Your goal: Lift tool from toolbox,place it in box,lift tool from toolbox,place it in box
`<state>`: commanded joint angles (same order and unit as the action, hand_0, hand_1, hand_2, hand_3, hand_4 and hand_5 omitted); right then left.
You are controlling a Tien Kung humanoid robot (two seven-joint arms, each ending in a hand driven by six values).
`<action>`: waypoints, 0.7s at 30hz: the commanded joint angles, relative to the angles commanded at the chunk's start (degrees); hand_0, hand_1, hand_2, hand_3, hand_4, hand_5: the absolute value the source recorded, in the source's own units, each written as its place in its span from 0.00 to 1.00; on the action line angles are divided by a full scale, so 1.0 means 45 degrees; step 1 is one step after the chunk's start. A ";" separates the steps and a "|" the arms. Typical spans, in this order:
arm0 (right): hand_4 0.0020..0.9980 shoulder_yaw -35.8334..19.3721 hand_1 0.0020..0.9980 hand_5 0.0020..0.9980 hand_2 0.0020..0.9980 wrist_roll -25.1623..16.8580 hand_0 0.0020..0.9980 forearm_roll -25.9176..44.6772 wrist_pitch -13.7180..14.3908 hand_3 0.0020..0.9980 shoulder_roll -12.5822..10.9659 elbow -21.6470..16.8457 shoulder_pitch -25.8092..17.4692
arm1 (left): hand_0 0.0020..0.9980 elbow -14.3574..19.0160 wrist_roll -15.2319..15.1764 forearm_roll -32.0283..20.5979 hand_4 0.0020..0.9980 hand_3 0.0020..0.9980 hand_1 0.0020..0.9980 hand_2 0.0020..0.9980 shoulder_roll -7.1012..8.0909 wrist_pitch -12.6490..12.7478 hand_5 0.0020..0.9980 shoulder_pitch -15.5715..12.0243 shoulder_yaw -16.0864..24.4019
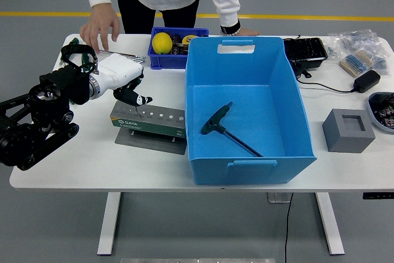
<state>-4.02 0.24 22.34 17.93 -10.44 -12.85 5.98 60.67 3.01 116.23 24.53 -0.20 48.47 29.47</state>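
Head view: one tool [229,128] already down in the box [249,69]; left hand [126,87] gripping a second just above the toolbox [148,120], drop pending.
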 joint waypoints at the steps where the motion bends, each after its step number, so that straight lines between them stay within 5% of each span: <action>1: 0.79 -0.0001 0.67 0.69 0.73 0.0001 0.70 -0.0002 0.0000 0.56 0.0001 0.0000 -0.0002 | 0.28 0.0008 -0.0062 0.0049 0.80 0.06 0.05 0.08 0.0002 0.0130 0.42 -0.0013 0.0025; 3: 0.79 -0.0005 0.67 0.69 0.73 0.0005 0.70 -0.0012 0.0001 0.56 0.0002 0.0001 -0.0003 | 0.28 0.0033 -0.0165 0.0134 0.80 0.06 0.05 0.08 0.0002 0.0380 0.42 -0.0026 0.0075; 4: 0.80 -0.0008 0.67 0.69 0.73 0.0008 0.70 -0.0021 0.0001 0.56 0.0001 0.0001 -0.0003 | 0.21 0.0053 -0.0209 0.0184 0.77 0.05 0.02 0.07 0.0002 0.0490 0.26 -0.0032 0.0105; 21: 0.80 -0.0026 0.67 0.69 0.73 0.0009 0.70 -0.0037 0.0009 0.56 0.0007 0.0007 -0.0006 | 0.13 0.0675 -0.0422 0.0403 0.78 0.05 0.00 0.05 0.0143 0.1694 0.35 -0.0150 0.0817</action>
<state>-4.14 0.28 22.18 17.97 -10.41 -12.82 5.95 63.71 1.11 118.04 25.18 7.42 47.79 33.14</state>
